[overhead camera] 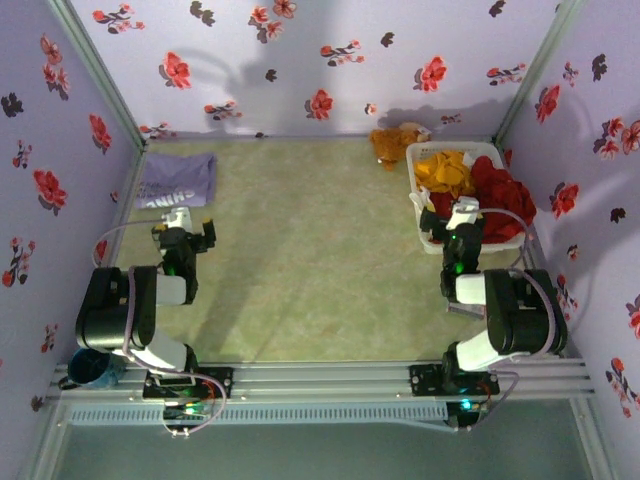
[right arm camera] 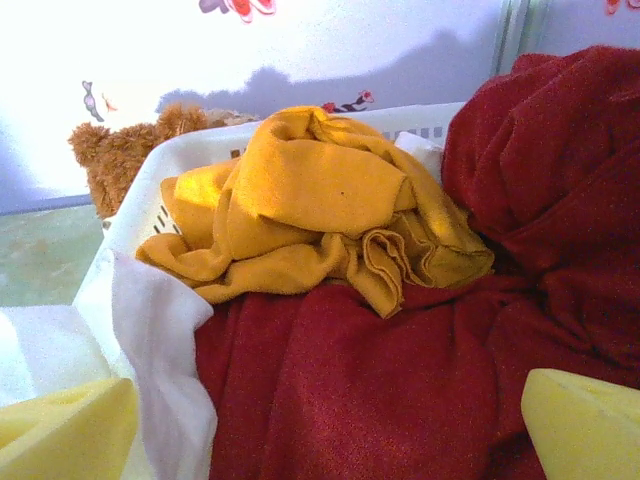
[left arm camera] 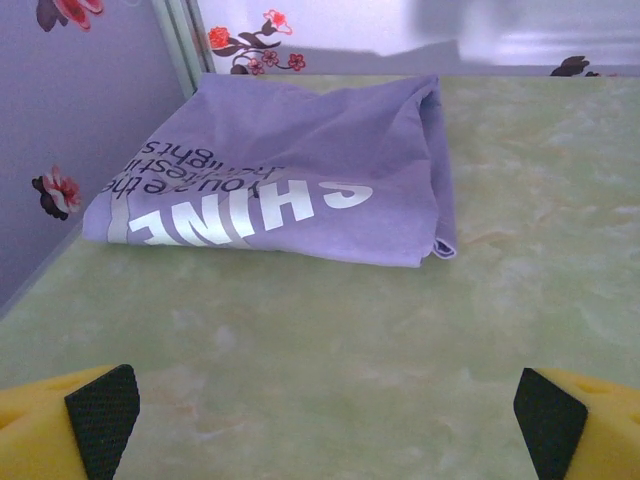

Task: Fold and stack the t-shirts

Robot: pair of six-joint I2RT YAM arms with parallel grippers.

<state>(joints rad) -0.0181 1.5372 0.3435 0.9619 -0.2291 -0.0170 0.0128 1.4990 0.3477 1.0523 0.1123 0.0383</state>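
Lying folded in the worktop's [overhead camera: 300,260] left corner, the lavender t-shirt [left arm camera: 300,160] looks done, so the left claw [left arm camera: 325,430] hangs released nearby while the right claw [right arm camera: 330,425], also released, faces the basket's [right arm camera: 150,200] red t-shirt [right arm camera: 350,380] and orange t-shirt [right arm camera: 310,190].

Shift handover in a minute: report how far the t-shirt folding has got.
Done: the lavender t-shirt lies folded at the far left corner of the table. In hand: nothing; the left gripper is open short of that shirt, and the right gripper is open over the white basket. Left: the orange-yellow t-shirt and red t-shirt lie bunched in the basket, unfolded, and nothing is stacked yet.
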